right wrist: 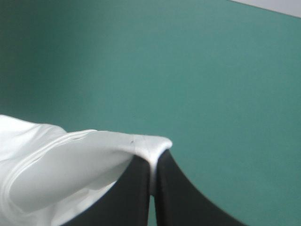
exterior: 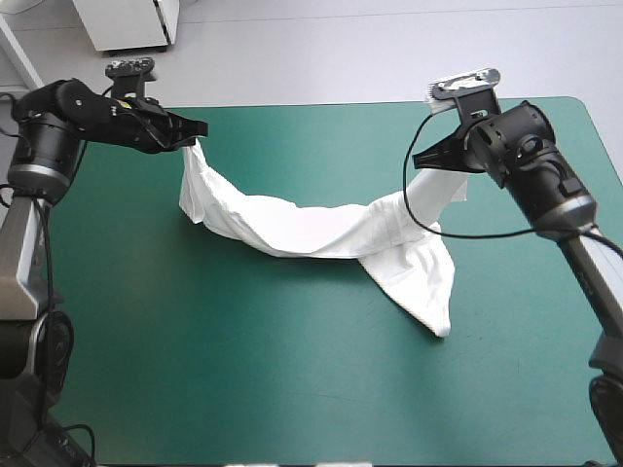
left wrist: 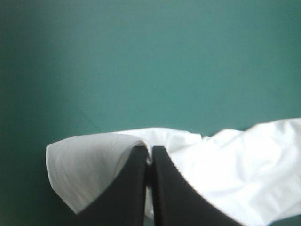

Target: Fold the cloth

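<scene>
The white T-shirt [exterior: 321, 229] hangs as a sagging band between my two grippers, its middle resting on the teal-green cover and one end trailing toward the front right. My left gripper [exterior: 198, 129] is shut on the T-shirt's left end above the table's far left. In the left wrist view the cloth [left wrist: 94, 165] drapes over the nearly closed black fingers [left wrist: 167, 188], with my left gripper [left wrist: 150, 157] pinching it. My right gripper [exterior: 421, 161] is shut on the right end. The right wrist view shows my right gripper [right wrist: 154, 160] pinching the white fabric [right wrist: 61, 174].
The teal-green cover [exterior: 243, 370] stretches wide in front of the T-shirt. A black cable loops from the right wrist over the cloth. A white cabinet [exterior: 131, 21] stands beyond the table's far edge.
</scene>
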Tool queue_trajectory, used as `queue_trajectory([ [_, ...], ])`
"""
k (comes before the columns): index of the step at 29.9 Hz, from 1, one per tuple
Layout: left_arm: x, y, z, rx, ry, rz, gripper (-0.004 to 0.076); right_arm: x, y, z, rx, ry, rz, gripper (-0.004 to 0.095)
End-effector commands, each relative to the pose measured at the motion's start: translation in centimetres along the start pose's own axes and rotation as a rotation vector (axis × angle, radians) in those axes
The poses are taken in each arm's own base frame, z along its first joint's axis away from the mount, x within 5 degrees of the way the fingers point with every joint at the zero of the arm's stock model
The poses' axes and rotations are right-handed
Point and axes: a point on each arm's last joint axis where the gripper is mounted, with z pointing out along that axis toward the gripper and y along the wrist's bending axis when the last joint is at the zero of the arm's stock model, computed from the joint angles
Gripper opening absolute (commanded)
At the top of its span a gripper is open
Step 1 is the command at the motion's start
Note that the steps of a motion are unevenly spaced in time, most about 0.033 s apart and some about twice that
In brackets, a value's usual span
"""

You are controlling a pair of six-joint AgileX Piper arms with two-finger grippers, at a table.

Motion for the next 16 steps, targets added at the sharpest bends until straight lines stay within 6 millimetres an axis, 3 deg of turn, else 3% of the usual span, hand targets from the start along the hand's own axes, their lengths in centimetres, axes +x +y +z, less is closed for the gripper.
queue_trajectory([
  [1,-1.6,0.0,0.3,-0.001,-0.145,-0.008,-0.0022,-1.1,-2.7,2.2,-0.008,-0.076,0.071,-0.0017],
  [9,-1.7,3.1,7.3,-0.038,-0.164,-0.071,-0.0022,-0.7,-5.5,10.5,-0.040,0.006,0.200,-0.0017],
  [16,-0.1,5.4,13.0,-0.054,-0.079,-0.112,-0.0022,-1.1,-7.5,14.9,-0.054,0.033,0.275,-0.0016],
])
